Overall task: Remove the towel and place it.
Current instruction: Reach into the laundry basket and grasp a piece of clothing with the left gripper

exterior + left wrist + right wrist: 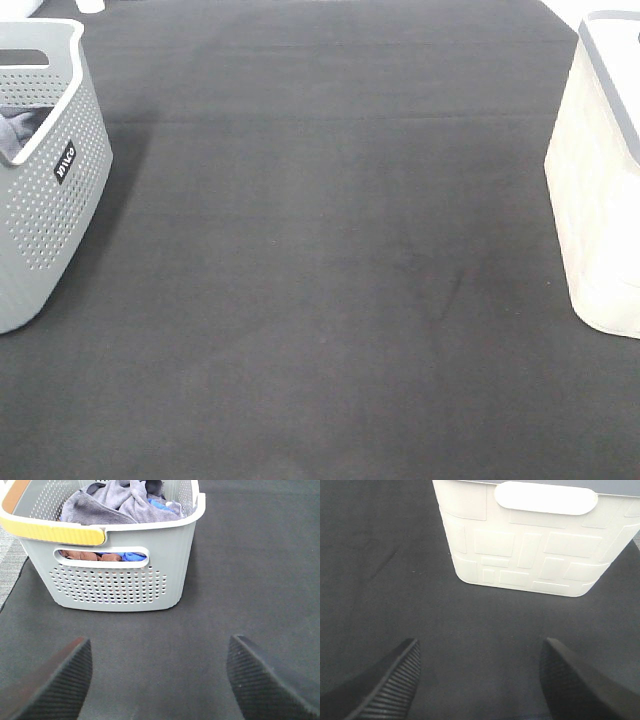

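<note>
Dark mat point(330, 300). Towel point(117, 505) crumpled on top inside grey basket point(115, 580), straight ahead of left gripper point(159, 677), the nearer one; fingers spread, empty. Right gripper point(479, 677) likewise spread, well apart from basket, facing white bin point(535, 545).

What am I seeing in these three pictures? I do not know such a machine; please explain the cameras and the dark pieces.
This is a robot with two arms, each ending in a claw. One picture comes from a camera high above the black mat; no arm shows there. The other two come from cameras on the wrists. The dark ribbed pieces belong to the left claw and the right claw; both are open and hold nothing. The left claw faces a grey perforated basket, where the grey-lavender towel lies above a blue cloth and a brown cloth. The right claw faces a white basket.
</note>
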Tool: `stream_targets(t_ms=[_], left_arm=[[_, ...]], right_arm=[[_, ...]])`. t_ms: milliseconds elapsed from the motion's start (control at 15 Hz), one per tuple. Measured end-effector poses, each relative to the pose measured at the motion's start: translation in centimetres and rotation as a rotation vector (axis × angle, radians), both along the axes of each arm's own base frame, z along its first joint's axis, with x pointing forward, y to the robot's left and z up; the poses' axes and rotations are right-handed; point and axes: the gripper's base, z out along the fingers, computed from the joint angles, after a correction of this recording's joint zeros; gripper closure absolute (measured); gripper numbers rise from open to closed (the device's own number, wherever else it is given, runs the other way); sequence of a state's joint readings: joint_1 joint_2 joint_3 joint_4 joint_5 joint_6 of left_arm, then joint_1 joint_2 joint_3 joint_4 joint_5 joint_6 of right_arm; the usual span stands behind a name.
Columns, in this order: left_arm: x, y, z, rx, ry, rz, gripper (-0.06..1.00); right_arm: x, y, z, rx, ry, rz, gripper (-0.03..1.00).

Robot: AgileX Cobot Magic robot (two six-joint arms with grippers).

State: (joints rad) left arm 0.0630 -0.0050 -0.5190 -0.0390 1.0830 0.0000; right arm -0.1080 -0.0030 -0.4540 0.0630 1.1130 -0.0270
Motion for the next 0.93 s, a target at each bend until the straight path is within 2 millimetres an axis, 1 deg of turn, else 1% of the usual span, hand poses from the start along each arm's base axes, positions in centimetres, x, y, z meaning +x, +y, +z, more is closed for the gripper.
stream_targets(t_ms=[933], left_arm=[[0.0,0.0,0.0,0.0,0.0,0.0,0.25]], right_arm=[[0.0,0.0,0.0,0.0,0.0,0.0,0.35]])
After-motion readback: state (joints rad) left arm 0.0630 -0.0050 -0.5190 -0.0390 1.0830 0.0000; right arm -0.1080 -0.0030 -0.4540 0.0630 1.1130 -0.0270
